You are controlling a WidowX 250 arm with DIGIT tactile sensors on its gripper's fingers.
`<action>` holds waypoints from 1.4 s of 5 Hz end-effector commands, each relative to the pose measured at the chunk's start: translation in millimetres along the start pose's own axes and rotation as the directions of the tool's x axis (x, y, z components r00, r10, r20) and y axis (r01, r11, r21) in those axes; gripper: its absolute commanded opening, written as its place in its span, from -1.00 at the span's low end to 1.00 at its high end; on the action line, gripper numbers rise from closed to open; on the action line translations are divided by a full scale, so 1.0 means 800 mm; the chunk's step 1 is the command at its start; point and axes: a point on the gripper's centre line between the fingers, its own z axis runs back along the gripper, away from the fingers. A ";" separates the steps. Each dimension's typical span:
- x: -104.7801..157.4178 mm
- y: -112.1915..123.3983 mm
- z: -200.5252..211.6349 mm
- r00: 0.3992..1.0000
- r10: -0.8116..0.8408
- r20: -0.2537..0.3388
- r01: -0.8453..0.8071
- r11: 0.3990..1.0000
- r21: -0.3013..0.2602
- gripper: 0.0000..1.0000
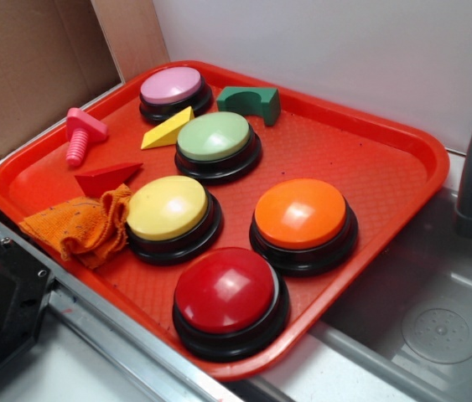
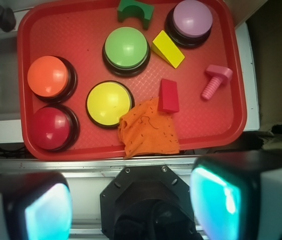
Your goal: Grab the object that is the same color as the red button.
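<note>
The red wedge block [image 1: 106, 177] [image 2: 169, 95], small, matte and solid, lies on the red tray [image 1: 370, 176] [image 2: 75, 30] against the orange cloth [image 1: 85, 224] [image 2: 148, 129], near the yellow button [image 1: 167, 208] [image 2: 108, 102]. The glossy red button [image 1: 227, 291] [image 2: 51, 127] sits well apart from the wedge. The gripper [image 2: 130, 205] hangs spread and empty, cropped by the wrist view's lower edge.

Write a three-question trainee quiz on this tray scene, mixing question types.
1. True or false: the red wedge touches the orange cloth.
2. Which button sits nearest the red button? A) pink B) orange C) green
3. Fill in: the yellow wedge block lies between the green button and the ____ button.

Key: 1 true; 2 B, the orange button; 3 pink, the pink button.
</note>
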 end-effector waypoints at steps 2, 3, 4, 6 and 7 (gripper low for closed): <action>0.010 0.015 -0.027 0.997 0.058 -0.042 -0.057 0.998 0.018 1.00; 0.024 0.032 -0.053 0.989 0.130 -0.067 -0.128 0.991 0.029 1.00; 0.043 0.058 -0.094 0.982 0.158 -0.101 -0.149 0.984 0.095 1.00; 0.061 0.089 -0.184 0.977 0.180 -0.117 -0.173 0.982 0.068 1.00; 0.061 0.095 -0.217 0.967 0.219 -0.132 -0.217 0.976 0.026 1.00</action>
